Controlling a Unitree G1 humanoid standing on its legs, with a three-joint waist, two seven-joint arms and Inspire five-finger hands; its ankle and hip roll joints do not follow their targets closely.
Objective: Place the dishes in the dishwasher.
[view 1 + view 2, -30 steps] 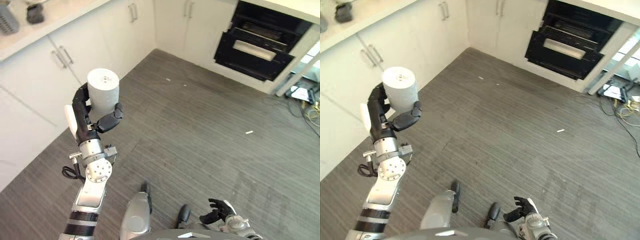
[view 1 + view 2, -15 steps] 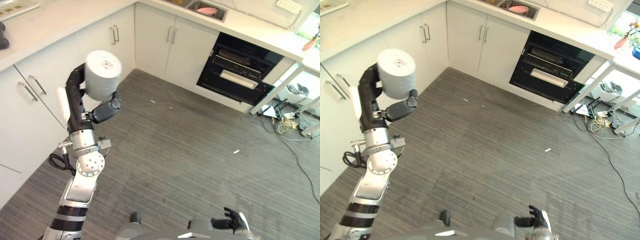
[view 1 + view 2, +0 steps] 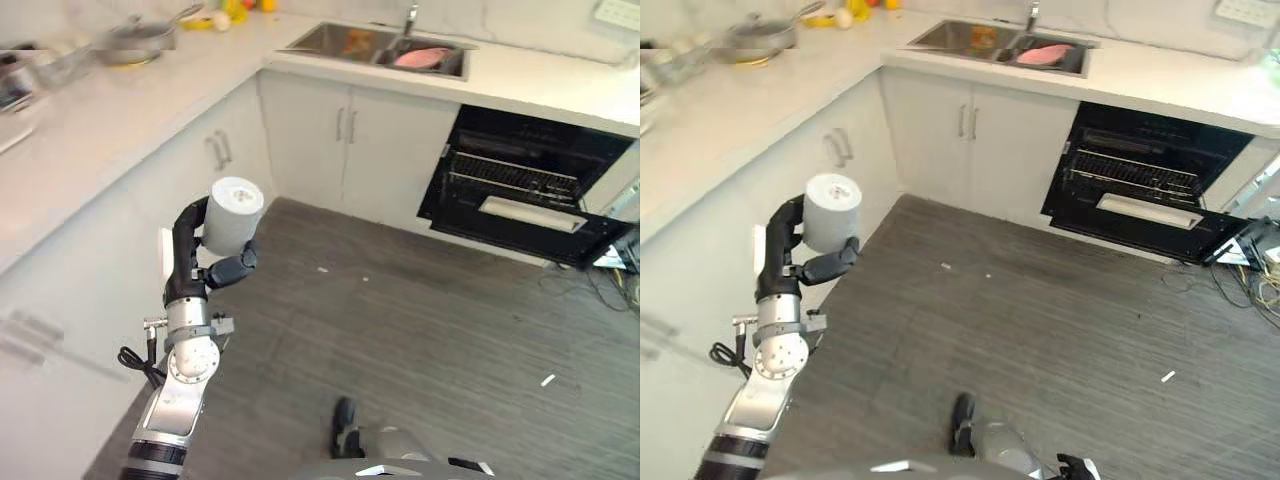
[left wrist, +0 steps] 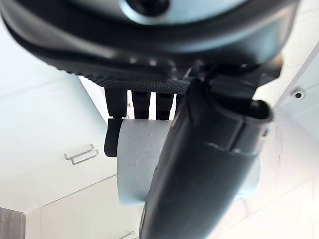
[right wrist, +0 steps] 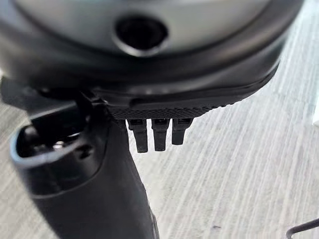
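A grey cylindrical cup (image 3: 235,212) is held bottom-up in front of the white corner cabinets, with my left hand (image 3: 186,252) shut on it. In the left wrist view the fingers and thumb (image 4: 199,174) wrap round the cup (image 4: 135,167). The black dishwasher (image 3: 530,185) stands open under the counter at the far right, with its rack (image 3: 512,180) and pulled-out door showing. My right hand (image 5: 94,169) hangs low over the grey floor, its fingers relaxed and empty.
A sink (image 3: 350,40) with a pink dish (image 3: 423,57) is set in the white counter beyond. A pan (image 3: 135,38) stands on the counter at the left. White cabinets (image 3: 340,140) line the corner. A white scrap (image 3: 547,380) lies on the open striped floor.
The whole picture has shifted as the camera moved: more counter and the sink now show. My left hand keeps its hold on the cup.
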